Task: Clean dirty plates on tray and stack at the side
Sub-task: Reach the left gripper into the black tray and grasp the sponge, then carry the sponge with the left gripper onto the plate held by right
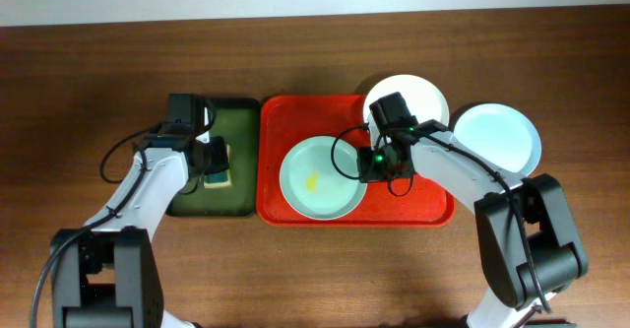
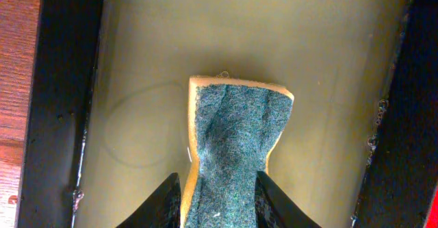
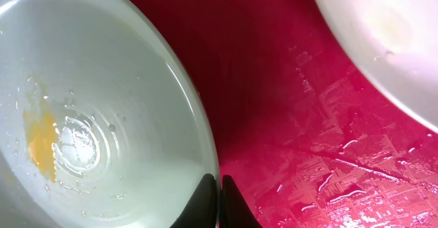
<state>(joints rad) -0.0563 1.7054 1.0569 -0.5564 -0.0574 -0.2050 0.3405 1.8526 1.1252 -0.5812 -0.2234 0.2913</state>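
Observation:
The pale green plate (image 1: 319, 178) lies on the red tray (image 1: 423, 210) and has a yellow smear (image 3: 39, 137) in its middle. My right gripper (image 1: 368, 166) is shut on this plate's right rim (image 3: 205, 146). The white plate (image 1: 423, 97) rests on the tray's back right corner, partly over the rim; it also shows in the right wrist view (image 3: 383, 43). The pale blue plate (image 1: 497, 137) sits on the table right of the tray. My left gripper (image 1: 215, 161) is closing above a yellow sponge with a green scouring face (image 2: 236, 146) in the dark green tray (image 1: 236, 121).
The dark green tray (image 2: 328, 64) stands just left of the red tray, its black rim (image 2: 61, 98) on both sides of the sponge. The red tray's floor (image 3: 328, 159) is wet with drops. Brown wooden table (image 1: 315, 269) lies all round.

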